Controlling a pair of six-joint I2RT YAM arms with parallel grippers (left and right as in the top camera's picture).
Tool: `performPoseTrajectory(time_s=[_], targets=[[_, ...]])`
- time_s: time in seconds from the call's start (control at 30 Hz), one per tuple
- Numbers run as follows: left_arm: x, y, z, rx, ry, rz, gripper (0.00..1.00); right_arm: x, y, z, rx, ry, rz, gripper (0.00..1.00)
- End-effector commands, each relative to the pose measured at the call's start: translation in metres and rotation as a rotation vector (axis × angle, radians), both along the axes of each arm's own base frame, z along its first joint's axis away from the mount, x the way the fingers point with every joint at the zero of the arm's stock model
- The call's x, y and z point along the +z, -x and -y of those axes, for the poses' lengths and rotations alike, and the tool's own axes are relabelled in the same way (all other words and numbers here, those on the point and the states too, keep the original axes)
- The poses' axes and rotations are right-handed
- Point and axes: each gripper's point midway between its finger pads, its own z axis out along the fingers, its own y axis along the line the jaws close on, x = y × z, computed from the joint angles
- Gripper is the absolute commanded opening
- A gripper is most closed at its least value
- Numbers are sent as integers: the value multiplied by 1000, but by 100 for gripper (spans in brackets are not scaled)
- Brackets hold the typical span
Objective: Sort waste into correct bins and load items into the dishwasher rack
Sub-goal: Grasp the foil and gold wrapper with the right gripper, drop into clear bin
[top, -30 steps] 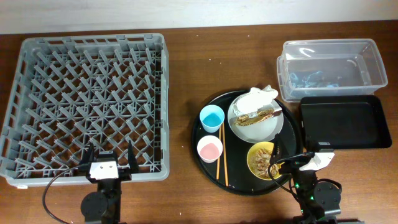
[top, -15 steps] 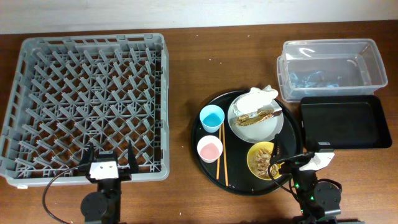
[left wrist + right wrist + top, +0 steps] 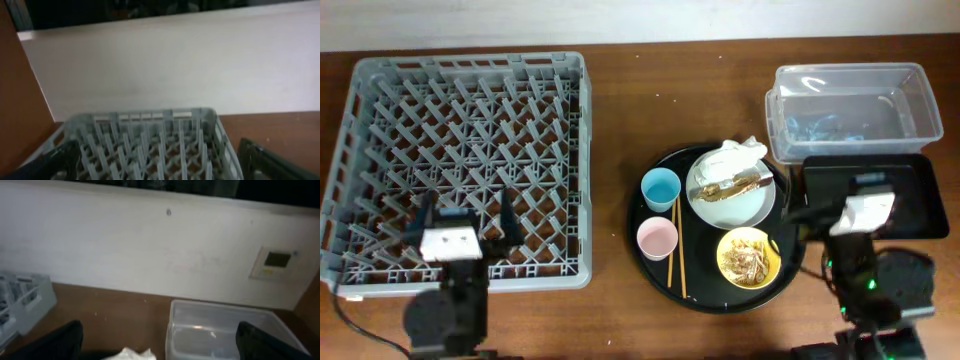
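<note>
The grey dishwasher rack (image 3: pixel 480 130) fills the left side and also shows in the left wrist view (image 3: pixel 150 145). My left gripper (image 3: pixel 466 212) (image 3: pixel 160 167) is open and empty above the rack's near part. A white plate (image 3: pixel 745 208) holds the crumpled napkin (image 3: pixel 740 152) (image 3: pixel 135 354) and a shiny gold wrapper. The yellow bowl (image 3: pixel 748 257) holds food scraps. A blue cup (image 3: pixel 661 188), a pink cup (image 3: pixel 657 238) and chopsticks (image 3: pixel 673 250) lie beside them. My right gripper (image 3: pixel 840 195) (image 3: pixel 160 345) is open and empty over the flat black tray's (image 3: pixel 910 200) left end. The clear tub (image 3: pixel 850 110) (image 3: pixel 220 330) stands behind it.
The dishes all sit on a large round black tray (image 3: pixel 705 280) in the middle right. A white wall runs along the table's far edge. Bare brown table lies between the rack and the round tray.
Both arms have risen and moved away from the table's front edge. The left gripper now hangs over the rack's near part, the right over the flat black tray.
</note>
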Motion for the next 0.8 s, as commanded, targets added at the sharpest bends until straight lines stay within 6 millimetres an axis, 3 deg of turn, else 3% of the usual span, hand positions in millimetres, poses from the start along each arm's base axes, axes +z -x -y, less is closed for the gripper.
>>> performPoseTrajectory(time_s=[0.0,0.1,0.2,0.4,0.43,0.47,0.53,0.57,0.6,0.7,0.77], targets=[[30,-36,2,-29,-33,-196,99,20,-26,-15,69,14,-180,98],[35,-97,7,-76,-3,-527,99,11,-51,-39,184,-15,-477,98],[14,-134,7,-91,22,-776,99,-7,-61,-60,292,-61,-648,98],[-81,-176,4,-88,47,-1080,99,-44,-73,-119,627,-249,-804,98],[-92,-178,4,-89,50,-1107,99,-61,-81,-122,592,-340,-885,99],[-106,-181,4,-89,53,-1141,99,-78,-90,-117,496,-424,-961,99],[-114,-183,4,-89,54,-1159,99,-141,-108,-78,-61,-621,-1140,99],[-115,-184,4,-89,54,-1158,99,-168,-107,-52,-394,-651,-1141,99],[-115,-184,4,-93,57,-1158,99,-187,-109,-41,-608,-651,-1095,98],[-115,-183,5,-96,59,-1162,99,-243,-109,-49,-780,-643,-1153,99],[-115,-183,5,-96,59,-1162,99,-273,-117,-50,-800,-629,-1178,99]])
